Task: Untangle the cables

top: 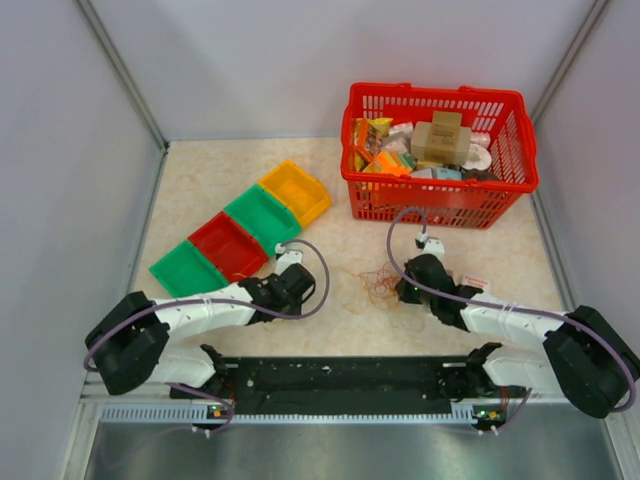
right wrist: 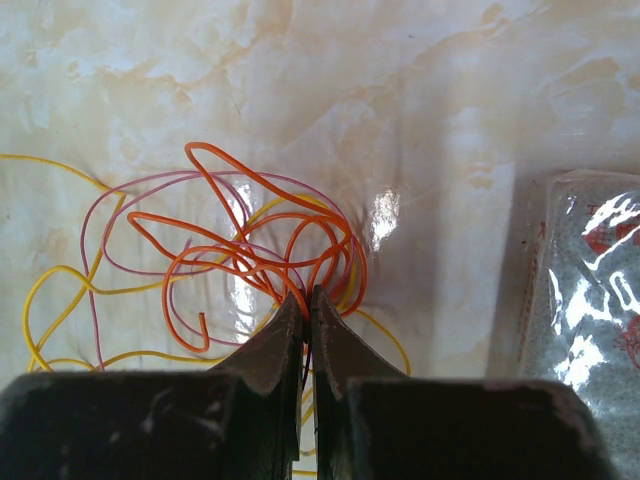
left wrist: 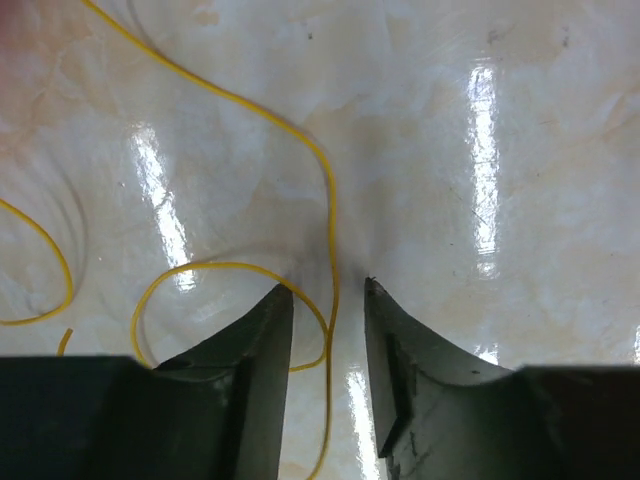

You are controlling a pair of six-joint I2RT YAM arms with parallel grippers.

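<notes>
The cables (top: 378, 285) are a small tangle of thin orange, yellow and pinkish wires on the marble table between the two arms. In the right wrist view the tangle (right wrist: 250, 240) lies just ahead of my right gripper (right wrist: 308, 293), which is shut on an orange strand at the tangle's near edge. In the top view my right gripper (top: 406, 291) sits at the tangle's right side. My left gripper (top: 306, 284) is to the left of the tangle. In the left wrist view it (left wrist: 328, 290) is open, low over the table, with a yellow wire (left wrist: 325, 180) running between its fingers.
A red basket (top: 440, 95) full of packets stands at the back right. A diagonal row of green (top: 188, 268), red (top: 228, 245), green (top: 262, 215) and yellow (top: 296, 190) bins lies at the left. A clear plastic packet (right wrist: 590, 300) lies just right of my right gripper.
</notes>
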